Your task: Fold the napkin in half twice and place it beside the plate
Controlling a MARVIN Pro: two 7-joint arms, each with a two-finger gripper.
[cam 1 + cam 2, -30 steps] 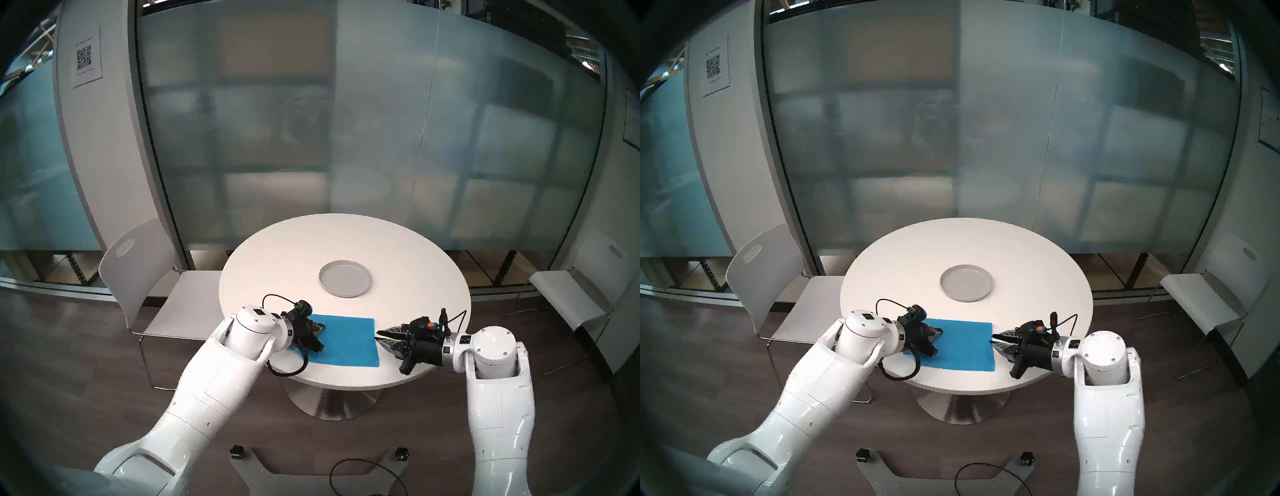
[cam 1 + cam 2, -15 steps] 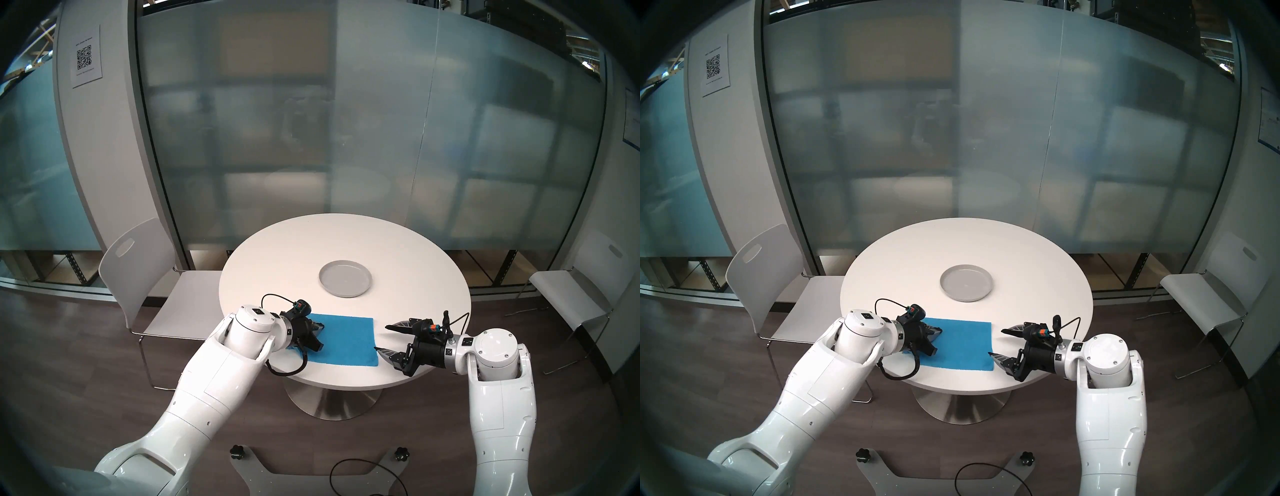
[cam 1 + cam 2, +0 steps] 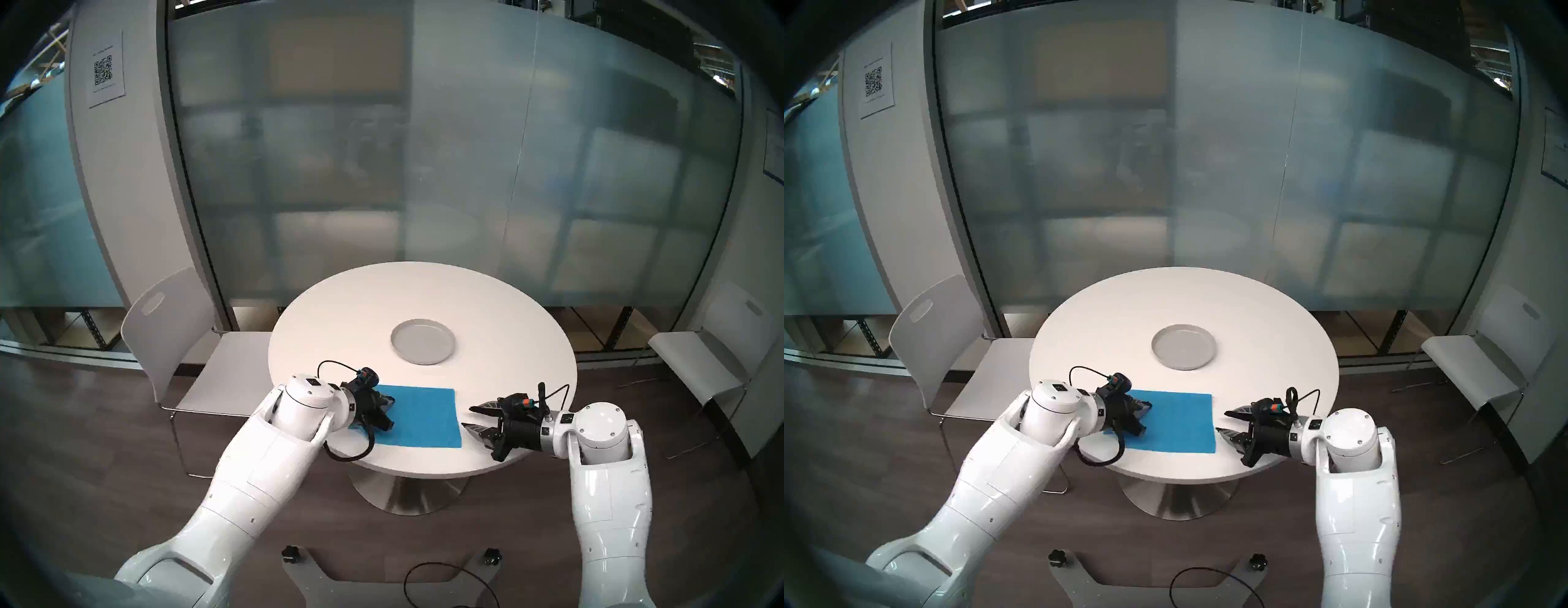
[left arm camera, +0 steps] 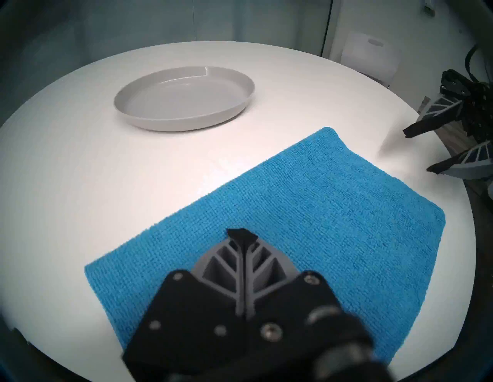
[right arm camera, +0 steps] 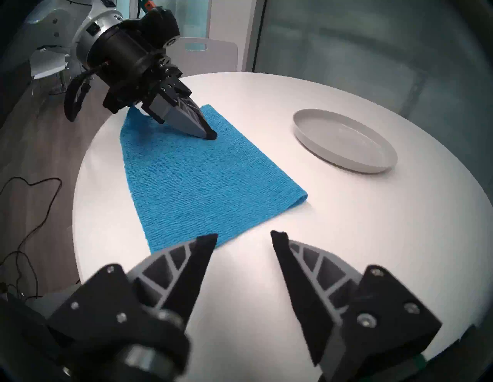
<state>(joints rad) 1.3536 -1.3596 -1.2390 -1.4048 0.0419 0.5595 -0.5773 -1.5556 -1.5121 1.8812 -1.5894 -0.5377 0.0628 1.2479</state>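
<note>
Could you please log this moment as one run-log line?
napkin: flat on table | left hand: shut, tips on napkin | right hand: open, beside napkin edge | plate: apart, empty

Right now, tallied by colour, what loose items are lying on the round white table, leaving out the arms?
Blue: 1, the napkin, lying flat.
Light grey: 1, the plate, nothing on it.
Total: 2.

arms (image 3: 254, 475): glossy white | wrists: black, cabled | fingers (image 5: 298, 256): grey-ribbed, black-tipped
</note>
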